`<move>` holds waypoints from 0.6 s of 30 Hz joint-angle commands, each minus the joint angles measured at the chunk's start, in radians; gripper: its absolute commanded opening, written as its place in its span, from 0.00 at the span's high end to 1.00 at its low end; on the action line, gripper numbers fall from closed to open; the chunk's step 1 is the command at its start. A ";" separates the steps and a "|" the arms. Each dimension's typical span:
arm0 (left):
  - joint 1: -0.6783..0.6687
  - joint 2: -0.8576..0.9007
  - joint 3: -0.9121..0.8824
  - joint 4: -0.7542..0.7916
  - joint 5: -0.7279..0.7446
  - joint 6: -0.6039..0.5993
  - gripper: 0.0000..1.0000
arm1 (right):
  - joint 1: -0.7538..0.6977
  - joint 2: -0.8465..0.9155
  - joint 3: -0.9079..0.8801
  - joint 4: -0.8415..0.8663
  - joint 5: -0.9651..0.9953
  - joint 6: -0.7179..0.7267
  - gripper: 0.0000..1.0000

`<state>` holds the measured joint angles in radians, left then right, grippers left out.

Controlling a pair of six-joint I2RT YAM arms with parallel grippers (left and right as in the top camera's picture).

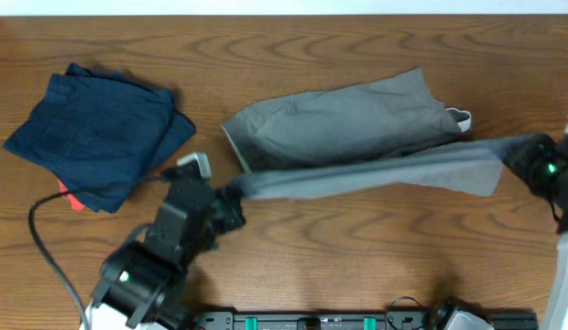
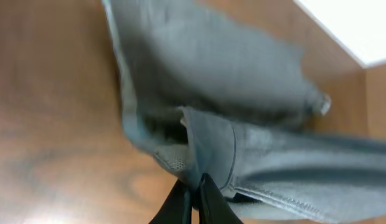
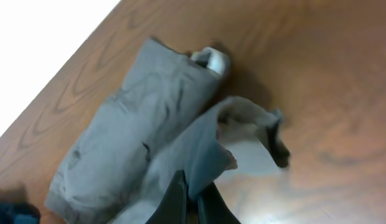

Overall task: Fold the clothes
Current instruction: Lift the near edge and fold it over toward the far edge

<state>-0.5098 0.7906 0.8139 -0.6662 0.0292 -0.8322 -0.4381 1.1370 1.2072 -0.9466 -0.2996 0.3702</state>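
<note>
The grey shorts (image 1: 348, 124) lie across the middle of the wooden table, one half flat at the back. Their near half (image 1: 376, 172) is lifted and stretched between my two grippers. My left gripper (image 1: 231, 200) is shut on the left end of that lifted edge, seen up close in the left wrist view (image 2: 194, 186) with the stitched seam (image 2: 274, 198) beside it. My right gripper (image 1: 518, 154) is shut on the right end; the right wrist view (image 3: 192, 191) shows the cloth (image 3: 137, 143) pinched between its fingers.
A dark navy folded garment (image 1: 96, 133) lies at the left, with a small red-orange scrap (image 1: 73, 199) under its near edge. A black cable (image 1: 46, 247) loops by the left arm. The table's far edge (image 1: 284, 13) meets a white surface.
</note>
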 commanded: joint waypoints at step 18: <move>0.311 0.759 0.000 0.818 -0.146 0.118 0.90 | 0.262 0.628 0.015 0.756 0.086 0.048 0.99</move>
<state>-0.1986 1.4754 0.8139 0.0978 -0.0685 -0.7620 -0.2096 1.6939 1.2091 -0.2432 -0.2604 0.3893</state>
